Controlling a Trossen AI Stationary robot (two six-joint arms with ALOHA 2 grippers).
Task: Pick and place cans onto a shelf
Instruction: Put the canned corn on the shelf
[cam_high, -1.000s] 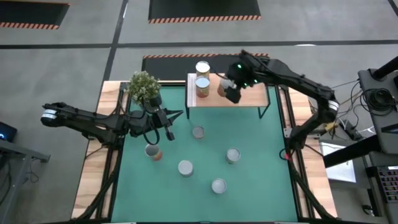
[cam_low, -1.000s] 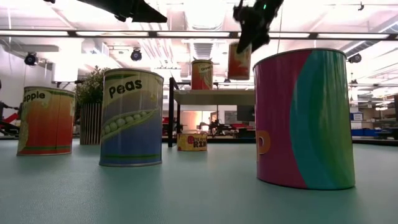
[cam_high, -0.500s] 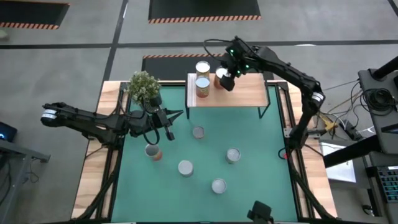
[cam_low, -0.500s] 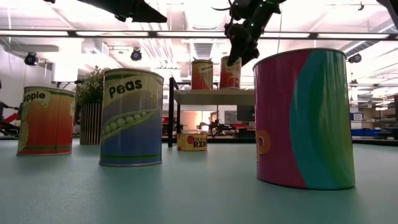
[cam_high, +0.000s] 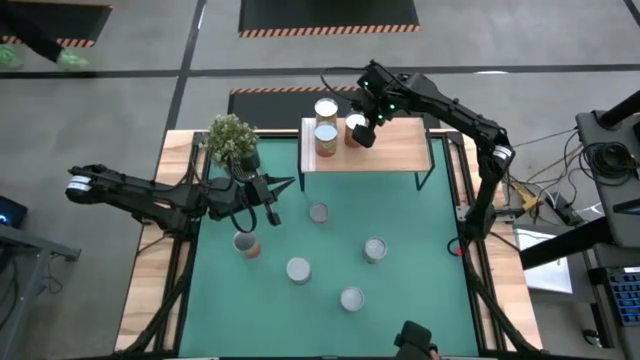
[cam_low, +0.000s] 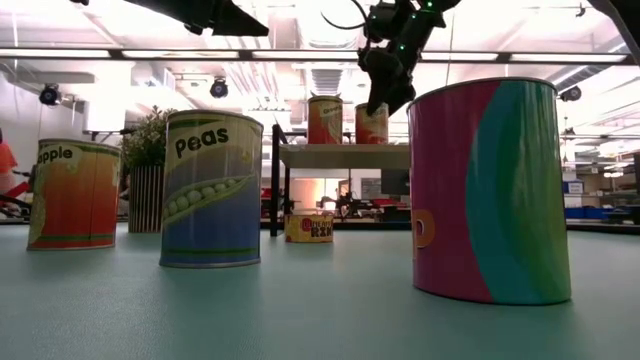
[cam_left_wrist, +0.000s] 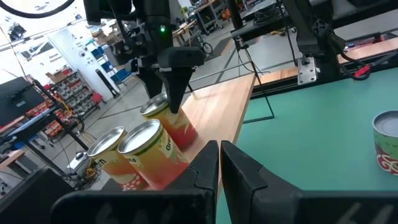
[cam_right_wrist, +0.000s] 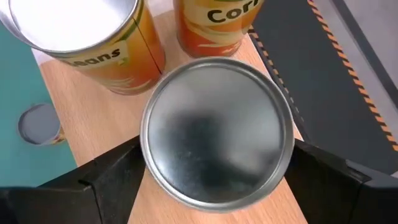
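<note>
The green mat (cam_high: 400, 250) carries 5 cans; the shelf (cam_high: 400, 150) at 12 o'clock bears 3. The right gripper (cam_high: 362, 128) pinches the third can (cam_right_wrist: 217, 127), apparently resting on the shelf. The left gripper (cam_high: 268, 197), fingers nearly together, waits beside the potted plant (cam_high: 231, 137).

On your desk (cam_high: 440, 300), the shelf (cam_high: 405, 150) stands at the far edge with three cans (cam_high: 326, 137) clustered at its left end, the plant (cam_high: 231, 139) sits left of it, and five more cans (cam_high: 298, 269) lie scattered on the mat (cam_high: 420, 230) in front.
</note>
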